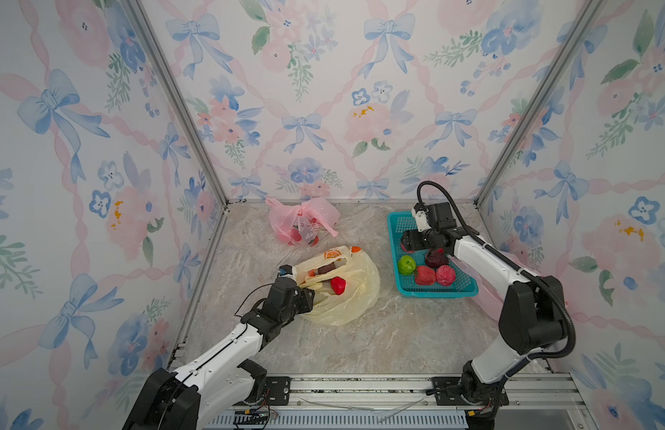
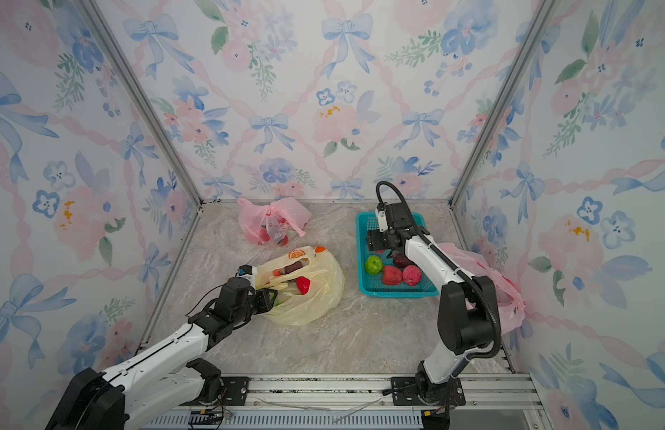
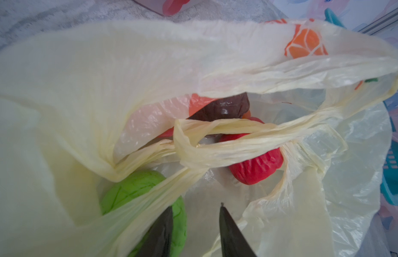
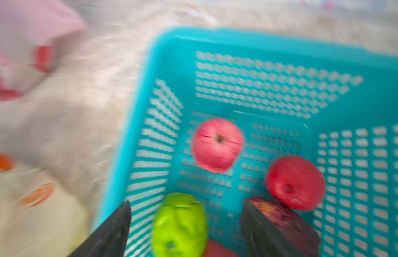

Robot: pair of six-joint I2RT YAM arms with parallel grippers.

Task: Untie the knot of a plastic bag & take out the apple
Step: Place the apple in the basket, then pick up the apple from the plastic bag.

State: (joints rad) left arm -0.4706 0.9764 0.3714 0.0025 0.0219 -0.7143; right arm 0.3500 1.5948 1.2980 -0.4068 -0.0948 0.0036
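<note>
A yellow plastic bag point(image 1: 345, 298) point(image 2: 316, 298) lies in the middle of the table with its mouth gaping. In the left wrist view its twisted handles point(image 3: 189, 142) cross over a red apple point(image 3: 258, 166), a green apple point(image 3: 135, 189) and a dark fruit point(image 3: 224, 106) inside. My left gripper point(image 1: 308, 294) point(image 3: 196, 205) is at the bag's near-left edge, with its jaws apart and only loose film around them. My right gripper point(image 1: 407, 244) point(image 4: 185, 202) hangs open over the teal basket point(image 1: 435, 293) point(image 4: 260, 37), holding nothing. Below its jaws lies a green apple point(image 4: 179, 224).
In both top views the basket, at the right, also holds a red apple point(image 1: 424, 275), a pink-red apple point(image 1: 445, 275) and a dark red one point(image 1: 437, 258). A tied pink bag point(image 1: 301, 223) with fruit sits at the back. Another pink bag point(image 2: 491, 275) lies by the right wall.
</note>
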